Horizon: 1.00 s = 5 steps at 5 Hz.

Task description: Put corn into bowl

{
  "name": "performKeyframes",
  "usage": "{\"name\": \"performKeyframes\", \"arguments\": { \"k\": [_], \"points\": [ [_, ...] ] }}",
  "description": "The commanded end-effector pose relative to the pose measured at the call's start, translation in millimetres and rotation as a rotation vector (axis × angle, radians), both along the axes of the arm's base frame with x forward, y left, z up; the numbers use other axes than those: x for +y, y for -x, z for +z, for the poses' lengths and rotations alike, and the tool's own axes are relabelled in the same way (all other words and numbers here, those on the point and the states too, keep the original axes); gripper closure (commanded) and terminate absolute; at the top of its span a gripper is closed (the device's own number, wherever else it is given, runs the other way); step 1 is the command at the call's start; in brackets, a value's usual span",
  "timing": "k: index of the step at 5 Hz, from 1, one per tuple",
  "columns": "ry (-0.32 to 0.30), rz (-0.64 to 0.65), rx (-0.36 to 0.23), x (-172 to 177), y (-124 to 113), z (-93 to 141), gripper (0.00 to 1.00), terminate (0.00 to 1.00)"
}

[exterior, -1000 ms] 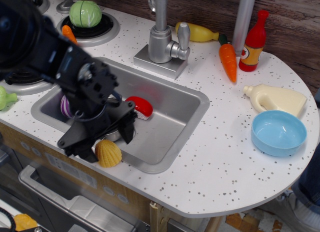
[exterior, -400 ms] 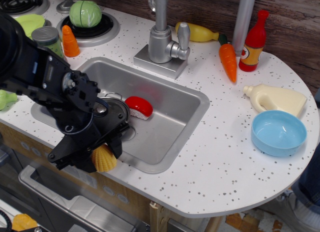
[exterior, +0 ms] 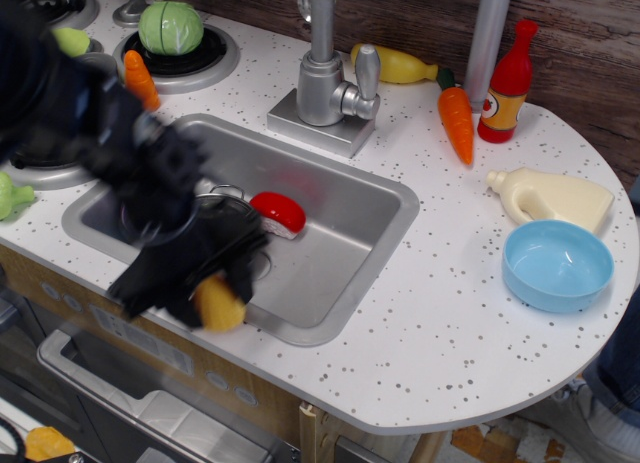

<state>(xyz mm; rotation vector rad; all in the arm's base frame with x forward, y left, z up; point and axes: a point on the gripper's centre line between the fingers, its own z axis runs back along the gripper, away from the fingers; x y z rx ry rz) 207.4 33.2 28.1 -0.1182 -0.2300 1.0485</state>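
The corn is a small ribbed yellow toy at the front rim of the sink. My gripper is blurred with motion; its dark fingers stand on both sides of the corn and seem closed on it. The left part of the corn is hidden by the fingers. The light blue bowl sits empty on the counter at the far right, well away from the gripper.
The steel sink holds a red toy and a pot partly hidden by my arm. A faucet, a carrot, a red bottle and a cream bottle lie behind sink and bowl.
My gripper stayed low over the corn at the sink's front rim and closed in around it. It is now moving, and the corn has shifted slightly up and right.
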Motion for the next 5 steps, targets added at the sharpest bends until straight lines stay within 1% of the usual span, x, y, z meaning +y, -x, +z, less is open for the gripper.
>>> {"name": "performKeyframes", "arguments": {
  "k": [1,2,3,4,5],
  "points": [
    [-0.047,-0.001,0.007,-17,-33,72,1.00,0.00],
    [-0.074,0.043,-0.026,-41,-64,95,1.00,0.00],
    [-0.031,0.046,-0.062,-65,-91,98,1.00,0.00],
    [0.042,0.061,-0.067,-93,-103,106,1.00,0.00],
    [0.045,0.090,-0.072,-114,-116,106,1.00,0.00]
  ]
}}
